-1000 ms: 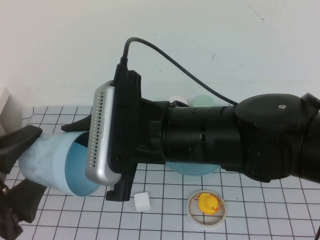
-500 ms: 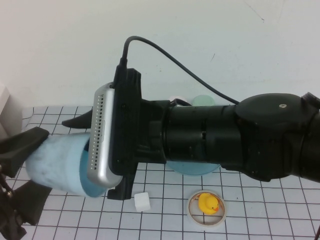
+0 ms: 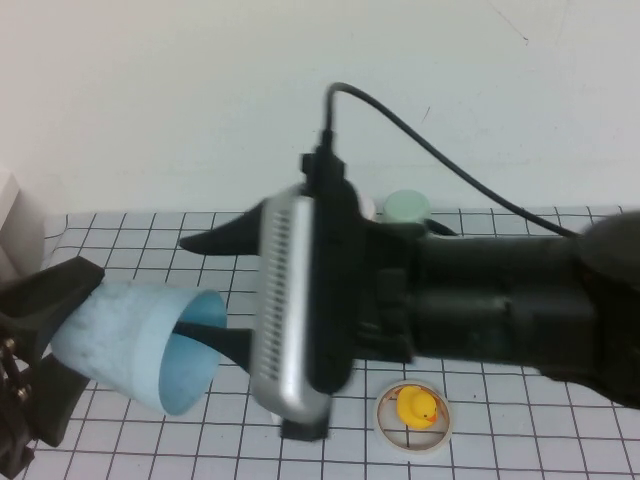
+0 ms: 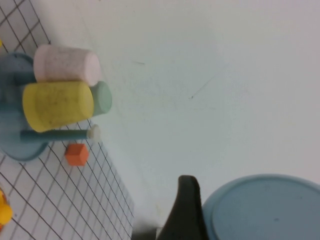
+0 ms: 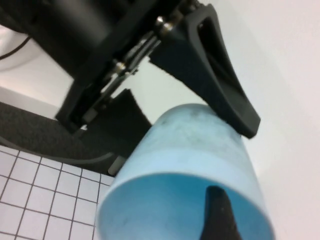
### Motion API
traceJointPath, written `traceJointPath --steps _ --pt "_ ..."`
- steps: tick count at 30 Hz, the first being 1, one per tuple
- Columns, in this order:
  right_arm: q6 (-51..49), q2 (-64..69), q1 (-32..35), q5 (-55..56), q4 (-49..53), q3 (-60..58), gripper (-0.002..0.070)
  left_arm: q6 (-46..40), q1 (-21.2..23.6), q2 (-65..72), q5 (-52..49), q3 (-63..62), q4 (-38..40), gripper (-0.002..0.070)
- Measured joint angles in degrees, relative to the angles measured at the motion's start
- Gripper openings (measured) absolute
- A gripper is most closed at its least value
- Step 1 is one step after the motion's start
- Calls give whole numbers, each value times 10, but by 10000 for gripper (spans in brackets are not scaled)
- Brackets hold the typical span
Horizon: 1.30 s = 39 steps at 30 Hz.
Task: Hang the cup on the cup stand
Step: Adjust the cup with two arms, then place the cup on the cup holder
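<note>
Sky-blue cup (image 3: 140, 345) between left gripper (image 3: 40, 345) jaws

- Left gripper (image 3: 50, 350) clamps the closed end of the cup (image 3: 135, 345), held on its side above the bench (image 3: 130, 235) at the left.
- Right gripper (image 3: 215, 295) stands with jaws spread at the cup's mouth, one finger inside the rim, one behind; its arm spans the middle and right.
- Cup stand (image 4: 15, 145): yellow cup (image 4: 57, 105), pink cup (image 4: 67, 65) and green cup (image 4: 102, 97) occupy pegs; the white-tipped peg (image 4: 65, 133) is bare.
- An orange cube (image 4: 76, 154) lies just beside the stand.
- A duck (image 3: 417, 408) in a ring sits on the near grid.
</note>
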<state>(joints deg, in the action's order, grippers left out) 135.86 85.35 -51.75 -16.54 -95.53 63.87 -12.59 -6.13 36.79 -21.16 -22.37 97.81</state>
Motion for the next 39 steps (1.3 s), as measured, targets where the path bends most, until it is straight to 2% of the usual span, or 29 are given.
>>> traceJointPath --steps 6,11,14,17,19,24,27,32,39 --pt "-5 -82 0 17 1 -64 414 -51 0 0 17 -10 0 538" --pt "-49 -176 0 22 1 -128 397 -187 0 7 73 -67 0 538" --pt "-97 -238 0 24 1 -164 309 -313 0 33 91 -114 2 538" --pt "-120 -302 0 43 1 -201 127 -446 0 73 73 -163 3 538" --pt "-123 -340 0 70 1 -226 59 -536 0 110 32 -200 3 538" --pt "-125 -444 0 181 -11 -289 6 -730 0 222 -106 -287 -2 538" --pt "-118 -500 0 246 -31 -320 1 -805 -4 291 -169 -332 -5 538" --pt "-87 -571 0 368 -46 -364 -1 -858 -46 395 -193 -402 -7 538" --pt "-81 -620 0 508 -58 -392 -1 -1008 -159 549 -191 -498 -7 537"
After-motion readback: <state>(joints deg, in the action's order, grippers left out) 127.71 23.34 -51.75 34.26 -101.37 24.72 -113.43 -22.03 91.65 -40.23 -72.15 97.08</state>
